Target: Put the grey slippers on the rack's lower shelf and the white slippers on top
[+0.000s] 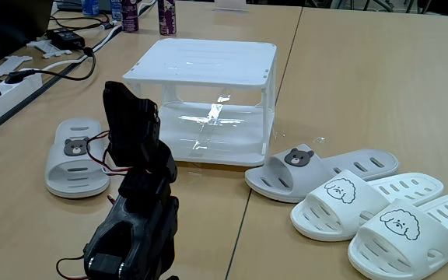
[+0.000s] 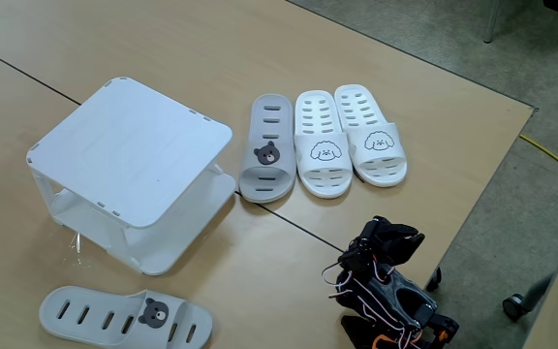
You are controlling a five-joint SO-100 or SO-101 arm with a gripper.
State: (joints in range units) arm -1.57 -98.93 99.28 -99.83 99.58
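Arm sits folded near the front edge of the desk, black, wires trailing. Pincer reads as the dark upright part at the top of the arm in a fixed view; how far its jaws are apart cannot be told, and nothing appears to be held.

Rack stands mid-desk, flat top bare. Lower shelf glossy, also bare. No slipper placed yet; task looks to be at its start.

Grey slippers are split. One grey slipper lies on the desk left of the rack in this view, just beyond the arm. The other grey slipper lies right of the rack, toe end close to the rack's front corner. White slippers lie side by side to the right of that one, the nearest white one just beside it, possibly touching.

Risks, as judged:
- The shelf opening is low; a slipper carried tilted or too high could catch the flat top or a corner post and shove the light rack.
- Grasping the right-hand grey slipper may drag its white neighbour, given how close they lie.
- Rubber strap is soft; a pinch near the edge could slip.
- The glossy tray may let a slipper slide out on release.
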